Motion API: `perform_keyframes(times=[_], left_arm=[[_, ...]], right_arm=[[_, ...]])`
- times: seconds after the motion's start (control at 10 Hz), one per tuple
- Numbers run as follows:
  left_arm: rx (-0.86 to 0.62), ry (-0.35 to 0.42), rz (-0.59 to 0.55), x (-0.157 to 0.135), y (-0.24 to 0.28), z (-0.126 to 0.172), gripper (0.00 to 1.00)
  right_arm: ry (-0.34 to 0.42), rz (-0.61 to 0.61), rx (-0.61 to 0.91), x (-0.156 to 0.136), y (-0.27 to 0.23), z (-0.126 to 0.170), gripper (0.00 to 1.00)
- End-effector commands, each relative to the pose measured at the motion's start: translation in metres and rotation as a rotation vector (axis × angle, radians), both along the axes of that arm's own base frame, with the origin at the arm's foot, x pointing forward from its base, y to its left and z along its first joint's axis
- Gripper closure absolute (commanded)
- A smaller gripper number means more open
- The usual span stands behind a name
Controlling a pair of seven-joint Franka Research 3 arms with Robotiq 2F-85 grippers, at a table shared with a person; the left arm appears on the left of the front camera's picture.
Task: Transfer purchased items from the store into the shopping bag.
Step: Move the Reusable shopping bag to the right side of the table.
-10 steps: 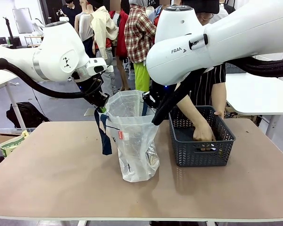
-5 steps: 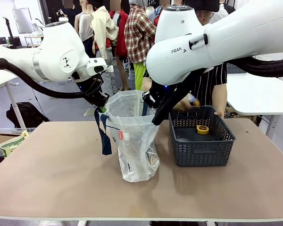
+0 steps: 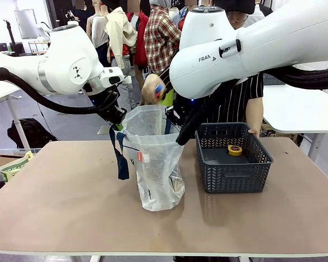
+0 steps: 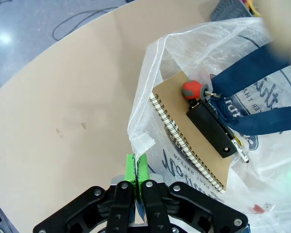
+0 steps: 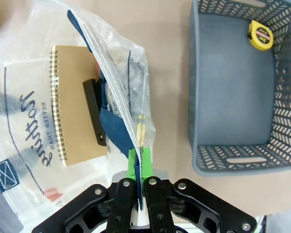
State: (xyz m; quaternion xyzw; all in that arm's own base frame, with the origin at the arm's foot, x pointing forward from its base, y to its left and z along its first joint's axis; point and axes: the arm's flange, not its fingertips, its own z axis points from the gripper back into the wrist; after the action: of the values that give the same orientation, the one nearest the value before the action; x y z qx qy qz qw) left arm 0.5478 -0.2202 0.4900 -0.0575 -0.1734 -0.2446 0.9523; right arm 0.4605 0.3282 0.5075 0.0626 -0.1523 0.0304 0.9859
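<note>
Bag (image 3: 158,169) rim pinched in my left gripper (image 4: 136,170) and right gripper (image 5: 136,162), I should hold its mouth wide for the hand (image 3: 151,90) at 12 o'clock; tape measure (image 3: 235,149) waits in basket (image 3: 232,176) at 3 o'clock.

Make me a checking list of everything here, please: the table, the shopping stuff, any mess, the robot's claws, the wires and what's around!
Surface: tan table, no spills seen.
Job's things: shopping bag upright, holding a spiral notebook and a black bar; basket holds a yellow tape measure; a person's hand carries a small item above the bag.
Clutter: nothing seen.
Grippers: left gripper and right gripper both shut on the bag's rim, holding it open.
Cables: black hoses along the arms; cables on the floor.
Surroundings: white table, black bag on the floor.
</note>
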Motion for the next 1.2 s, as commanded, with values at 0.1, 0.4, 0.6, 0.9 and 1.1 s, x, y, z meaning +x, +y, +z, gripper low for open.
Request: perform_keyframes(times=[0.1, 0.4, 0.6, 0.9, 1.1], left_arm=[[0.0, -0.003, 0.003, 0.0001, 0.0015, 0.0014, 1.0], [0.0, -0.003, 0.003, 0.0001, 0.0015, 0.0014, 1.0], [0.0, -0.003, 0.003, 0.0001, 0.0015, 0.0014, 1.0], [0.0, -0.003, 0.003, 0.0001, 0.0015, 0.0014, 1.0], [0.0, -0.003, 0.003, 0.0001, 0.0015, 0.0014, 1.0]], right_arm=[[-0.01, -0.011, 0.008, -0.0017, -0.0027, -0.0007, 1.0], [-0.01, -0.011, 0.008, -0.0017, -0.0027, -0.0007, 1.0], [-0.01, -0.011, 0.008, -0.0017, -0.0027, -0.0007, 1.0], [-0.01, -0.011, 0.008, -0.0017, -0.0027, -0.0007, 1.0], [-0.01, -0.011, 0.008, -0.0017, -0.0027, -0.0007, 1.0]])
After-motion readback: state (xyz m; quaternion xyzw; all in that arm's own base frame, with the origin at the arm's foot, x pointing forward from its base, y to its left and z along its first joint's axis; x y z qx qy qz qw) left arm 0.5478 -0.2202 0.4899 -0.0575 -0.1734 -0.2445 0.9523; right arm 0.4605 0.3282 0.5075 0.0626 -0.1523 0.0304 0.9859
